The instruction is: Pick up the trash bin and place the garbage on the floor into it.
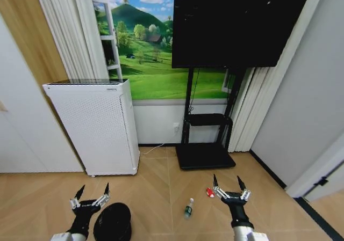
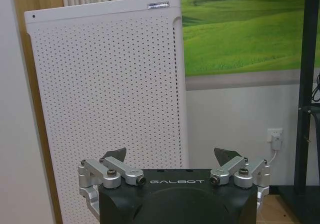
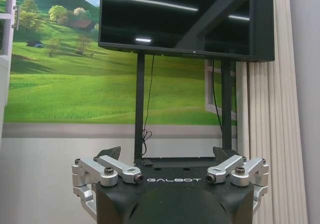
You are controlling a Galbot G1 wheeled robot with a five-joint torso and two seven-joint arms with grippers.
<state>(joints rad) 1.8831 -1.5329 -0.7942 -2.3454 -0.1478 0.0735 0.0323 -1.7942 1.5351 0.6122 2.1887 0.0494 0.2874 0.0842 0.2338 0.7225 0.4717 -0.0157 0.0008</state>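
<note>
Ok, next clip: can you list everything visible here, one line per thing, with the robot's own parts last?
trash bin: one, black, on the floor by the left gripper.
bottle: one, greenish with white cap, on the floor between the grippers.
red scrap: one, on the floor beside the right gripper.
cabinet: one, white, perforated, left.
screen: one, black, on a black stand.
mural: green hills, back wall.
left gripper: open, low left.
right gripper: open, low right.
</note>
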